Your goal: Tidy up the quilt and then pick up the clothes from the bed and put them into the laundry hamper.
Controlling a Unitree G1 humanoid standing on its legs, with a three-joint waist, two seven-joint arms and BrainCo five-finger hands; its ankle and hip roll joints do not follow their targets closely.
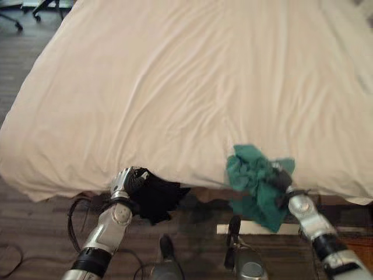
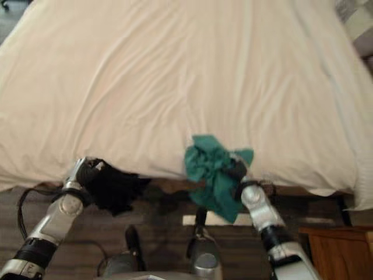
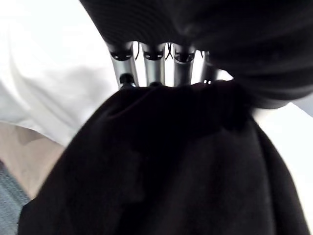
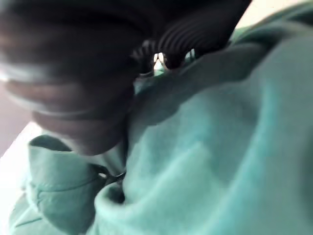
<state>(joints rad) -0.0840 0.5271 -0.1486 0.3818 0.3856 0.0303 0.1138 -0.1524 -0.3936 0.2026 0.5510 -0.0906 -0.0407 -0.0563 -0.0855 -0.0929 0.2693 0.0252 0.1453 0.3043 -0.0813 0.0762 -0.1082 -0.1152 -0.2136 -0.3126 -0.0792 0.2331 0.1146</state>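
A cream quilt (image 1: 186,87) lies spread flat over the bed. At its near edge my left hand (image 1: 127,182) is shut on a black garment (image 1: 156,198), which hangs down past the bed's edge. The black garment (image 3: 166,171) bunches under my curled fingers (image 3: 156,63) in the left wrist view. Further right, my right hand (image 1: 282,178) is shut on a crumpled green garment (image 1: 253,178) held at the quilt's near edge, part of it dangling below. The green garment (image 4: 220,161) presses close against the right hand's cover.
Dark wood floor (image 1: 35,221) runs along the bed's near side. A wooden piece of furniture (image 2: 338,251) stands at the lower right. Chair legs (image 1: 41,11) show at the far left beyond the bed.
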